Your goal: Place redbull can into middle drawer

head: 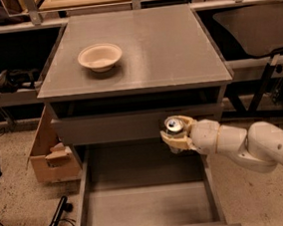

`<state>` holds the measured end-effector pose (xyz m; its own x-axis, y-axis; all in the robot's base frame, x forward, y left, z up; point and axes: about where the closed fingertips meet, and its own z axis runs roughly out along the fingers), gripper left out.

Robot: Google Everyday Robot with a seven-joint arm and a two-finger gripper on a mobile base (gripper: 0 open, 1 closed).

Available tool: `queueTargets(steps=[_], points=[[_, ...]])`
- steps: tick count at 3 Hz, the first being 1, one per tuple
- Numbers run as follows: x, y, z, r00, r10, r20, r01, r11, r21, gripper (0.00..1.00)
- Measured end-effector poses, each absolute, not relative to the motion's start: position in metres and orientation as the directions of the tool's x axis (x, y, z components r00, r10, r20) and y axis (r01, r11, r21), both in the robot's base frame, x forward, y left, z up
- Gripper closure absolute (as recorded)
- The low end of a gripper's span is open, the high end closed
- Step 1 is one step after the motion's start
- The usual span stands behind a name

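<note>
The smooth, glossy plastic hand, above the drawer's back right, grips a can with a shiny metal top. Counter and drawer look matt grey; the bowl looks matt and papery.

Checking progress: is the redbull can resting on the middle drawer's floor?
No, the gripper holds the redbull can up above the middle drawer.

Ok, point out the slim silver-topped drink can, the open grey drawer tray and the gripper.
slim silver-topped drink can (173,126): camera view, its silver top.
open grey drawer tray (145,207): camera view, its bare floor.
gripper (175,133): camera view, between fingertips clasping the can, above the drawer's rear.
</note>
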<state>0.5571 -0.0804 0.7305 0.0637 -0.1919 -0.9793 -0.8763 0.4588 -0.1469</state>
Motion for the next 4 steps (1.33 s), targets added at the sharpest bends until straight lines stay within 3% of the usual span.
queueTargets(steps=[4], points=[[0.538,-0.094,0.493,0.031,-0.111,-0.993,-0.963,0.264,-0.059,1.0]])
